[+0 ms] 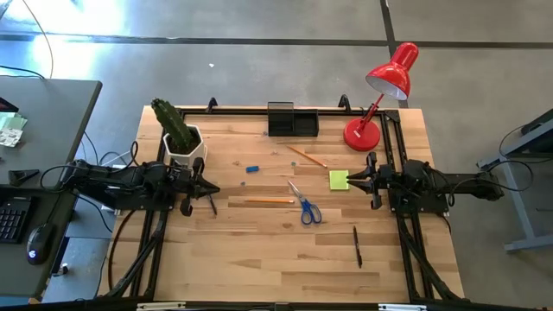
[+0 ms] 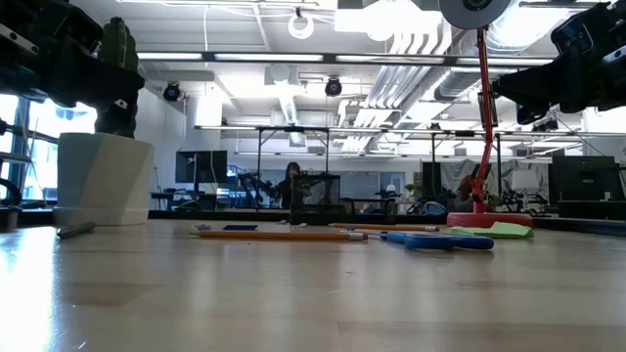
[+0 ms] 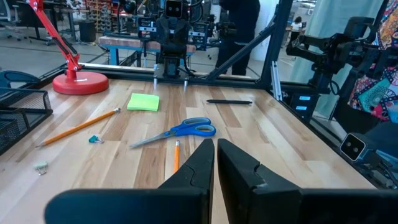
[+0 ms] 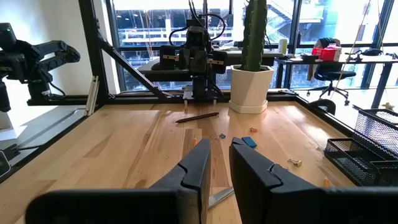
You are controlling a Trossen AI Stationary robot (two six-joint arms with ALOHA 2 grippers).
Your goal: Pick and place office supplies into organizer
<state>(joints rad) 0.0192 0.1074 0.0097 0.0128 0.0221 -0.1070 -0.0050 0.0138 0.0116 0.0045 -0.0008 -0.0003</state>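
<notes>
The black organizer (image 1: 292,119) stands at the table's far edge. Loose on the wood lie two pencils (image 1: 307,156) (image 1: 257,200), blue-handled scissors (image 1: 304,206), a yellow-green sticky pad (image 1: 339,180), a small blue eraser (image 1: 252,168), and black pens (image 1: 357,246) (image 1: 212,205). My left gripper (image 3: 215,146) hovers level at the left side, shut and holding nothing, with one pen lying just beside it. My right gripper (image 4: 217,146) hovers level at the right side, above the sticky pad's right edge. Its fingers stand a little apart with nothing between them.
A white pot with a cactus (image 1: 181,138) stands at the far left, close to my left arm. A red desk lamp (image 1: 380,104) stands at the far right, beside the organizer. Black frame rails run along the table's left and right edges.
</notes>
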